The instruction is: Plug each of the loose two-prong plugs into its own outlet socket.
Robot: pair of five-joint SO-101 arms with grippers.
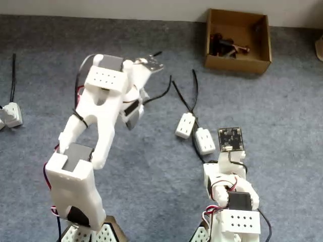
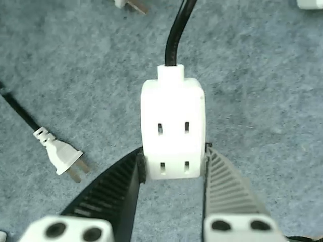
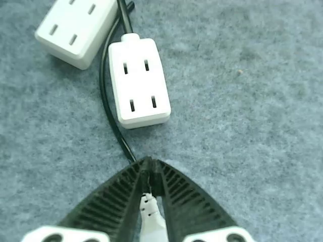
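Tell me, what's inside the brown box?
The cardboard box holds a small jumble of dark and reddish bits at one side, too small to identify. Its near wall hides some of the bottom.

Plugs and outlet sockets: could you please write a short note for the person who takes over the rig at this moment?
Left gripper: fingers shut on the sides of a white outlet block; its sockets are empty.
Right gripper: fingers shut above a white plug, just short of the near outlet block. A second block lies beside it. Both are empty.
A loose plug lies on the carpet beside the left gripper, and a second loose plug lies farther off.
Done: one plug is seated, in the far left outlet block.
Left: seat the loose plugs, each in its own socket.
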